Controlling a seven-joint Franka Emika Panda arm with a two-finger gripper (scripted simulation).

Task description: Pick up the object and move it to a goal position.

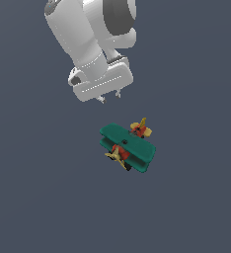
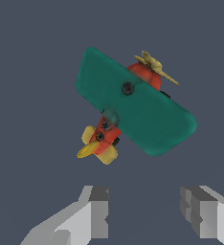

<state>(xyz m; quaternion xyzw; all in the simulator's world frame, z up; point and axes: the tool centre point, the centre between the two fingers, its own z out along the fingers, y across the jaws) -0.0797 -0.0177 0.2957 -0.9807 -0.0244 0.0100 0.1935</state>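
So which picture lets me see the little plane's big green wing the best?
The wrist view. It looks down on the toy biplane, so the top wing fills the middle, large and unblocked. The exterior view shows the plane smaller and at an angle, with both wings stacked, below the end effector.

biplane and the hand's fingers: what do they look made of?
Toy biplane: looks like smooth painted plastic or wood; flat teal, red and yellow, rounded edges, no grain. It's a render, so unsure. Fingers: matte grey, hard-edged, metal or plastic; hand open.
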